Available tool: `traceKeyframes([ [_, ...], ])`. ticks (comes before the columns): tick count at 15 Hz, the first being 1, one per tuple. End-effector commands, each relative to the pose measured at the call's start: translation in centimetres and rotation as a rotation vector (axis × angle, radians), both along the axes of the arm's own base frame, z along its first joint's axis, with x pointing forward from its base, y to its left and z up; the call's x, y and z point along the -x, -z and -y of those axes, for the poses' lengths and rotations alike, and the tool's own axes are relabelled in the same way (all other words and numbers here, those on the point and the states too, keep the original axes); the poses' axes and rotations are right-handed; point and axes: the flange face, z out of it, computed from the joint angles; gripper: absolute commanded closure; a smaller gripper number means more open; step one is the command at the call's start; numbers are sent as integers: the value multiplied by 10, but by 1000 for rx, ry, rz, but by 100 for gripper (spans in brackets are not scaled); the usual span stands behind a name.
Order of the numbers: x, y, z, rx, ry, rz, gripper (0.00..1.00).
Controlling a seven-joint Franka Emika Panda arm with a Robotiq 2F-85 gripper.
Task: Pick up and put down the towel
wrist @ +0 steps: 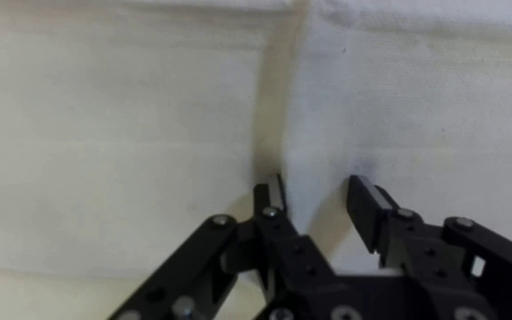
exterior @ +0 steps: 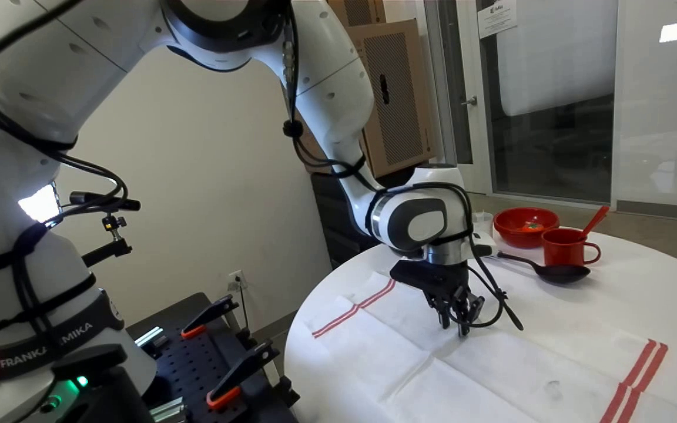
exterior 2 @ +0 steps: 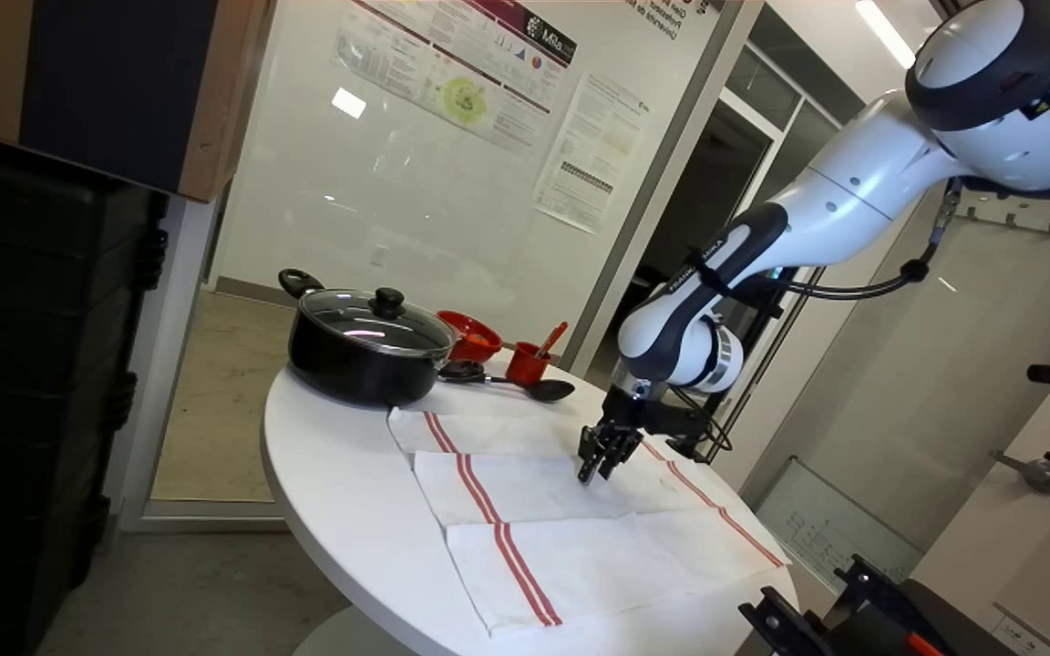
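Observation:
The towel is white with double red stripes near its ends. It lies spread nearly flat with fold creases on the round table, and the towel shows in both exterior views (exterior: pixel 368 346) (exterior 2: pixel 543 487). Its cloth fills the wrist view (wrist: pixel 105 102), with a vertical crease running down to the left finger. My gripper points down over the middle of the towel in both exterior views (exterior: pixel 454 330) (exterior 2: pixel 595 476). In the wrist view the gripper (wrist: pixel 316 182) is partly open, with towel cloth visible below the gap. The fingertips are at or just above the cloth; contact is unclear.
On the white table (exterior 2: pixel 334 474) stand a black pot with a glass lid (exterior 2: pixel 361 346), a red bowl (exterior: pixel 525 226), a red mug (exterior: pixel 563 247) with a red utensil, and a black ladle (exterior: pixel 562 274). These lie beyond the towel. Black clamps (exterior: pixel 241 370) sit by the robot base.

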Motion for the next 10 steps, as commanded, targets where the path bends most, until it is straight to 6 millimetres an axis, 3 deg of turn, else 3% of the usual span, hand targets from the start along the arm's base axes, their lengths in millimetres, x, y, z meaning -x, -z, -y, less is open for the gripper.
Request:
traceKeyframes([
  [1,0,-11,3,-50,8,21,86],
  [3,0,-17,3,-68,9,30,99],
  [7,-6,-51,-2,-97,-4,66,100],
  [10,-14,-93,-8,-77,-31,120,100],
])
